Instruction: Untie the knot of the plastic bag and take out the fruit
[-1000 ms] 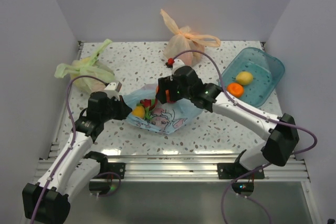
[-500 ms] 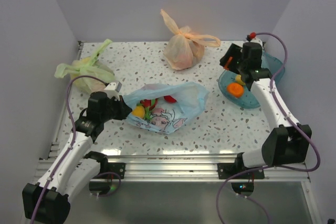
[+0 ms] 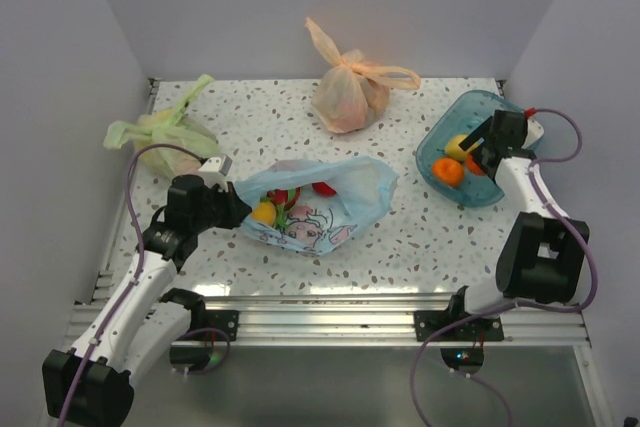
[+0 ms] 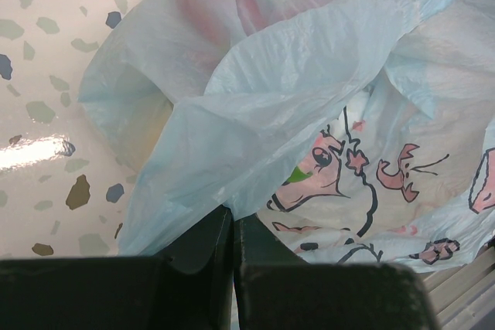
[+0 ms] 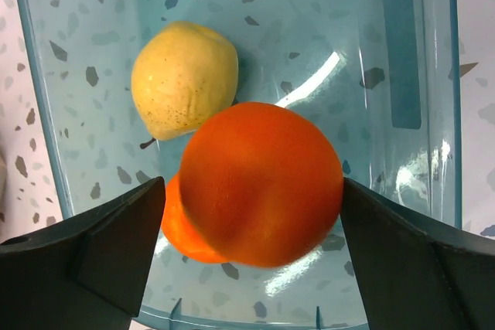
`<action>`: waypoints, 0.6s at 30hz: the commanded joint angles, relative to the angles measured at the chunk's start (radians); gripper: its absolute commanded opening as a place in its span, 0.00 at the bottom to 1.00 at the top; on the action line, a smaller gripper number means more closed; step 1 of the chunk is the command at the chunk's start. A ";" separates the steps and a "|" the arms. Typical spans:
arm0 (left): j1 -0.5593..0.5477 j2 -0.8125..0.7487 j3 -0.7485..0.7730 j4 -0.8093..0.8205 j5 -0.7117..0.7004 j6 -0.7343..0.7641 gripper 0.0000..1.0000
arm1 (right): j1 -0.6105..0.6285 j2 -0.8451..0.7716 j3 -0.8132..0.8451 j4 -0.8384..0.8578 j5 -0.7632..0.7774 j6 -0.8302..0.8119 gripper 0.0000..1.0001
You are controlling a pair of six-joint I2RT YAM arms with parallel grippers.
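Observation:
The light blue plastic bag (image 3: 340, 202) with the pink cartoon print lies open on the table, and no knot shows on it. Inside it I see a yellow fruit (image 3: 264, 213) and red fruits (image 3: 322, 188). My left gripper (image 3: 235, 209) is shut on the bag's left edge; in the left wrist view its fingers (image 4: 232, 222) pinch the bag film (image 4: 309, 98). My right gripper (image 3: 478, 155) is open over the blue tray (image 3: 510, 122). An orange fruit (image 5: 263, 183) sits between its fingers (image 5: 254, 183), with a gap on the left side. A second orange fruit (image 5: 176, 231) and a yellow fruit (image 5: 184, 76) lie in the tray (image 5: 410, 52).
A knotted green bag (image 3: 160, 132) lies at the back left. A knotted orange bag (image 3: 350, 92) stands at the back centre. White walls close in the table on three sides. A metal rail runs along the near edge.
My right arm swung from the blue bag over to the blue tray at the right, carrying an orange fruit. My left gripper kept its hold on the bag.

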 commanded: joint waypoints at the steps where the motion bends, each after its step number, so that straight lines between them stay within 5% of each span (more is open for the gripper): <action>1: 0.007 -0.012 -0.008 0.054 0.023 0.016 0.05 | 0.007 0.000 0.020 0.007 0.033 0.029 0.97; 11: 0.009 -0.007 -0.008 0.057 0.025 0.017 0.05 | 0.089 -0.152 0.052 -0.028 -0.045 -0.104 0.99; 18: 0.009 -0.003 -0.010 0.057 0.023 0.014 0.05 | 0.486 -0.235 0.148 -0.060 -0.085 -0.344 0.98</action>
